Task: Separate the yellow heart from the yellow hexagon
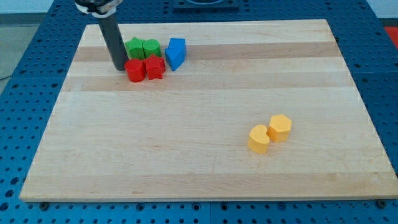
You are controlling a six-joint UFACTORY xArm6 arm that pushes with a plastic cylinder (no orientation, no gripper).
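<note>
The yellow heart (259,139) and the yellow hexagon (280,127) lie touching each other at the view's lower right of the wooden board (199,149), the heart to the lower left of the hexagon. My tip (119,67) rests on the board at the view's upper left, far from both yellow blocks. It stands just left of a red cylinder (135,70).
A cluster sits by my tip: the red cylinder, a red star-like block (154,66), two green blocks (134,47) (151,48) behind them, and a blue block (176,53) at the cluster's right. A blue perforated table surrounds the board.
</note>
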